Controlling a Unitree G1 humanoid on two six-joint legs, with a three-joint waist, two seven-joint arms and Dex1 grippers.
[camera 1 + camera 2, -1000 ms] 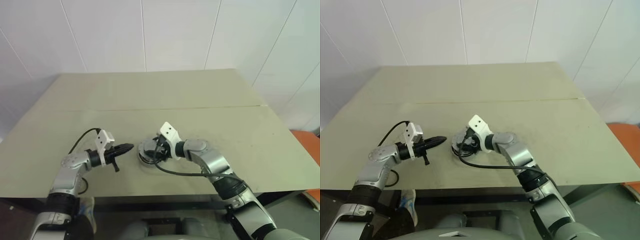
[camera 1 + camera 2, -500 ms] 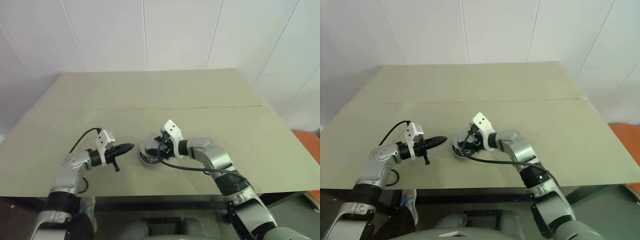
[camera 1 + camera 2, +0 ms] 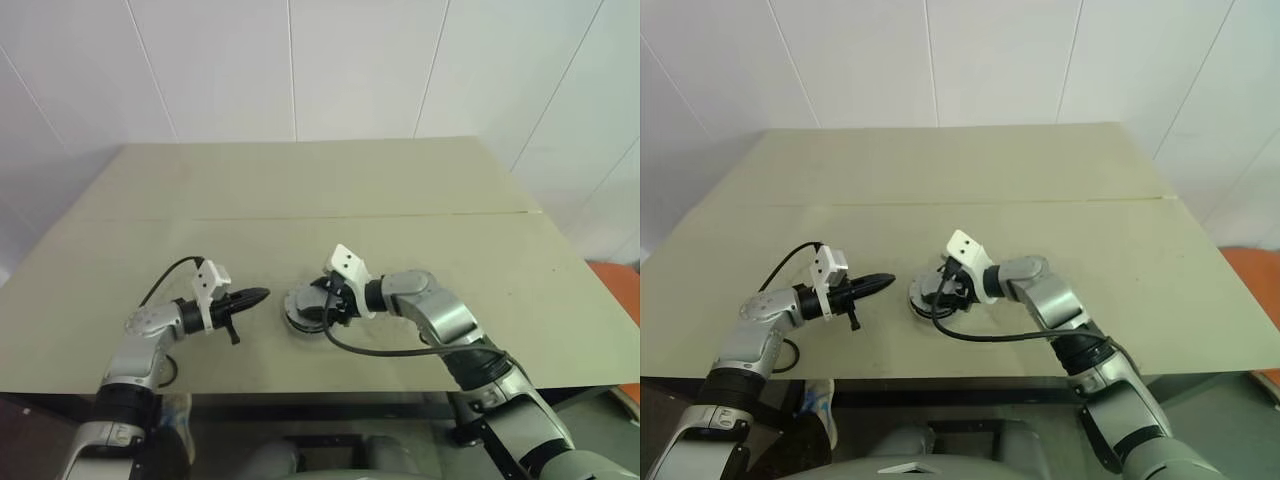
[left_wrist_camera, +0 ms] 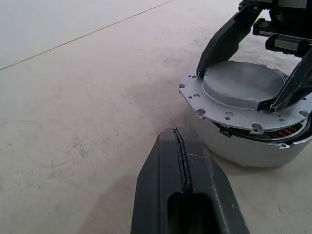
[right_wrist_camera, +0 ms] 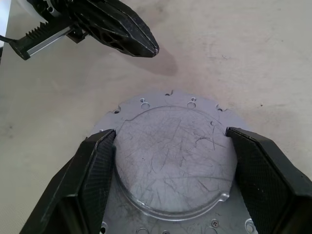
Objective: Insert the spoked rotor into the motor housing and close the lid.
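Left gripper [image 3: 258, 295] at lower left: closed, empty, unmoved. Lid [image 5: 175, 158] at centre, seated on motor housing [image 4: 243, 148], between right gripper [image 5: 171, 161] fingers spread wide; wrist swung rightward since earlier. Closure judged nearly complete.

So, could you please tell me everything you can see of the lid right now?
The lid is a round grey metal cap with a scratched, raised smooth centre and a flat flange dotted with small holes. It sits on the motor housing, slightly ajar, copper windings showing in the gap on one side. The right gripper grips the raised centre from opposite sides with both fingers.
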